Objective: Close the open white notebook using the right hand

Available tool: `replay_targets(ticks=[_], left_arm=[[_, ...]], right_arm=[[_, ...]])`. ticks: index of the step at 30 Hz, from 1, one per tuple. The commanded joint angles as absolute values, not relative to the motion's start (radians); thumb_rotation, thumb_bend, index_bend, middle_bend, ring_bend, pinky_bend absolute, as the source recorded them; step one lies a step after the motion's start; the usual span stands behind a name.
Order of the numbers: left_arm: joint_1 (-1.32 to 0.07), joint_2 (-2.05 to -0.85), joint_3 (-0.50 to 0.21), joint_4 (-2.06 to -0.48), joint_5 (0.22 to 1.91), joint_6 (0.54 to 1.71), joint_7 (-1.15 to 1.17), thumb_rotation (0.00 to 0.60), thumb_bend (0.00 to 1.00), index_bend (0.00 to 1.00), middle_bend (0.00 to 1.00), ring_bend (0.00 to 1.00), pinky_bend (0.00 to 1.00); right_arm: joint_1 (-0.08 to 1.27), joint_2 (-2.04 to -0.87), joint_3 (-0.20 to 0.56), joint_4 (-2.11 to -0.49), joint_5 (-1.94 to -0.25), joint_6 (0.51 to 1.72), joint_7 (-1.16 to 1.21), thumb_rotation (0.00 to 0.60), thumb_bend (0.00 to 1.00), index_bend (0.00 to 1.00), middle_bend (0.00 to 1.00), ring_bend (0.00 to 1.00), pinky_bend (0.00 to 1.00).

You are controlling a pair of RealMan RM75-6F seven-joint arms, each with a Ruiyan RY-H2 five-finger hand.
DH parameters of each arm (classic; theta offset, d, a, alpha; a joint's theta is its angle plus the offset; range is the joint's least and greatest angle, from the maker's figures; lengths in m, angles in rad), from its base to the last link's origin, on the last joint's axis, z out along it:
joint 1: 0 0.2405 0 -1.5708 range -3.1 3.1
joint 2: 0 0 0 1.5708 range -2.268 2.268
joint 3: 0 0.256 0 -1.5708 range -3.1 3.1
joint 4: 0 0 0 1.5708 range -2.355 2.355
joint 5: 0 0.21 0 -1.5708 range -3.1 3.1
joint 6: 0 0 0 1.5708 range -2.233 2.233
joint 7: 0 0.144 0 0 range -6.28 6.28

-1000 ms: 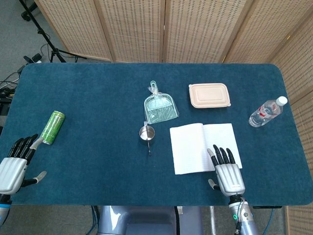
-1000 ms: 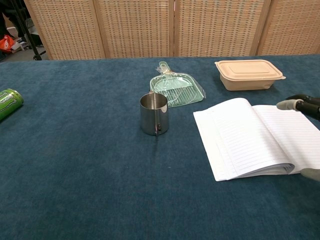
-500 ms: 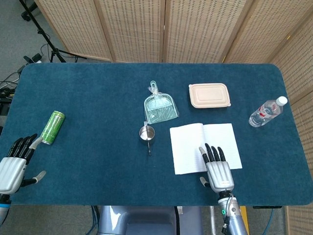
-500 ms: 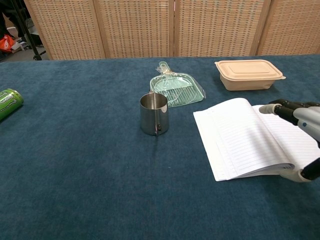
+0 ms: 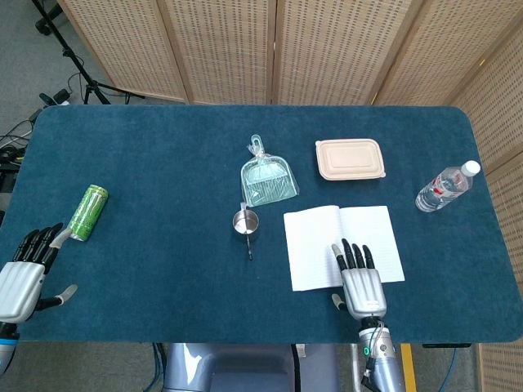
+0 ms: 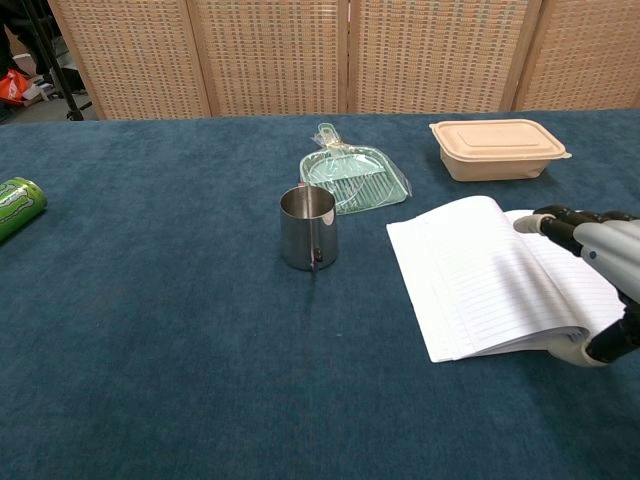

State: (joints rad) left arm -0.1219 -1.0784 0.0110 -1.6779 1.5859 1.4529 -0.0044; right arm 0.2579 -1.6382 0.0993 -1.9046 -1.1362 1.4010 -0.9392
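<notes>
The white notebook (image 5: 327, 237) (image 6: 470, 275) lies open on the blue table, lined pages up, right of centre near the front edge. My right hand (image 5: 360, 282) (image 6: 598, 268) hovers over its near right part, palm down, fingers close together and extended toward the far edge, holding nothing. Its thumb sits at the notebook's front edge. My left hand (image 5: 23, 273) stays at the front left corner, fingers apart and empty, just short of a green can (image 5: 87, 211) (image 6: 18, 205).
A steel cup (image 5: 244, 222) (image 6: 308, 228) stands left of the notebook. Behind it lies a green dustpan (image 5: 267, 178) (image 6: 352, 176) in plastic. A beige lidded box (image 5: 350, 158) (image 6: 497, 148) sits behind the notebook, a water bottle (image 5: 445, 187) at far right.
My right hand has moved left along the notebook's front edge, from its right corner toward the middle. The left hand and the notebook have not moved.
</notes>
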Motion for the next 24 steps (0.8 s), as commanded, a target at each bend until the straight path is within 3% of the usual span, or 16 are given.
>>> replay_targets(ticks=[1,24], left_arm=[[-0.123,-1.078,0.011,-1.678,1.586,1.451,-0.008,0.600,0.19,0.00,0.00,0.00,0.00],[-0.125,-1.070,0.016,-1.679,1.599,1.453,-0.032,0.600,0.19,0.00,0.00,0.00,0.00]], right_arm=[[0.263,-1.648,0.100,-1.901,-1.127,1.406,-0.945,0.600,0.26,0.00,0.00,0.00,0.00],[0.290,-1.710,0.079,-1.864,-1.085,1.409,-0.949,0.600,0.26,0.00,0.00,0.00,0.00]])
